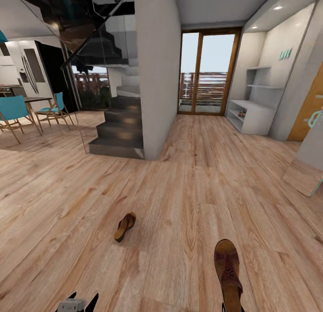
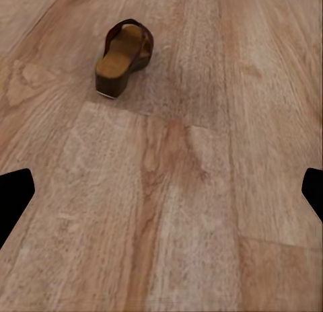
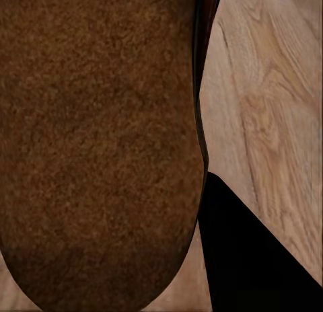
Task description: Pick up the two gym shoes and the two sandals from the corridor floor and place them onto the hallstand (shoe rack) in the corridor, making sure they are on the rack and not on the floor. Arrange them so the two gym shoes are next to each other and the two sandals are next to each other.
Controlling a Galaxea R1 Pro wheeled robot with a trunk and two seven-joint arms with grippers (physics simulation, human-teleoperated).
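Wood-grain plank flooring (image 1: pixel 188 177) runs from the foreground to a glazed door (image 1: pixel 207 72) at 12 o'clock in the head view, with a dark staircase (image 1: pixel 119 132) at 11 o'clock and the pale grey hallstand (image 1: pixel 251 114) far off at 1 o'clock against the right wall. Something small and reddish can be made out on its lower tier, too small to be identified.

One sandal (image 1: pixel 124 226) lies on the floor at about 1 o'clock from the left hand (image 1: pixel 76 304), near but clear of it; its long axis is seen running from heel at 7 o'clock to toe at 1 o'clock. In the left wrist view this sandal (image 2: pixel 124 55) is seen ahead with its heel turned toward the hand (image 2: pixel 161 198), whose fingers are spread wide and empty.

The other sandal (image 1: pixel 228 274) is carried at the lower right, toe toward 12 o'clock. In the right wrist view its rough brown sole (image 3: pixel 101 144) is pressed against a dark finger (image 3: pixel 249 258), so the right hand is judged to be pinching it.

For the loose sandal the left arm is plainly the nearer; a short reach forward along the sandal's length is called for.
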